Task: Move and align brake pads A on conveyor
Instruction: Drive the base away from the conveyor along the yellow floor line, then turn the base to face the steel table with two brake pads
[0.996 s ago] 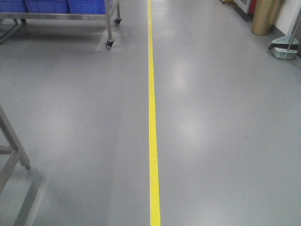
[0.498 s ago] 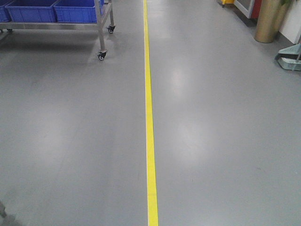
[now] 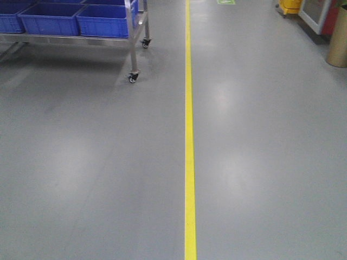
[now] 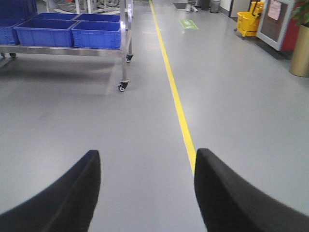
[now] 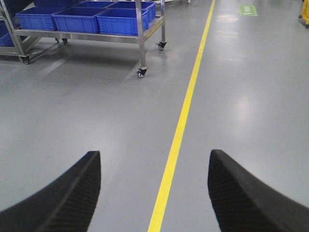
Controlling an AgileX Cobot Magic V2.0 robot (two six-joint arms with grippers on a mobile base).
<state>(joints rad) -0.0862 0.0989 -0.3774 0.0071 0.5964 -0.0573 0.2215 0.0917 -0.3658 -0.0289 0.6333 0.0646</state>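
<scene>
floor [image 3: 81, 162]: grey, smooth, with soft spots of light; fills almost all of the front view.
yellow line [image 3: 190, 162]: straight from 6 o'clock up to 12 o'clock, a bit right of the middle.
steel cart [image 3: 133, 40]: up at 11 o'clock, cut off by the left and top edges; corner leg near the yellow line but apart from it.
cart wheel [image 3: 132, 78]: small, under that corner leg; the part of the cart that comes closest.
blue bins [image 3: 103, 20]: side by side on the cart shelf, tops open.
gold tube [image 3: 339, 38]: upright at 2 o'clock, cut off by the right edge.
yellow bucket [image 4: 248, 21]: far off at 1 o'clock in the left wrist view.
green mark [image 4: 189, 24]: flat on the floor at 12 o'clock, just right of the line.
open room: bare floor on both sides of the line, from 6 o'clock up to the cart wheel on the left, up to the gold tube on the right.
left gripper [image 4: 147, 193]: black fingers [image 4: 63, 193] spread wide at 7 and 5 o'clock, only floor between them.
right gripper [image 5: 154, 193]: spread wide too, holding nothing; yellow line runs up through the gap.
brake pads a, conveyor: not seen in any of the three views.
</scene>
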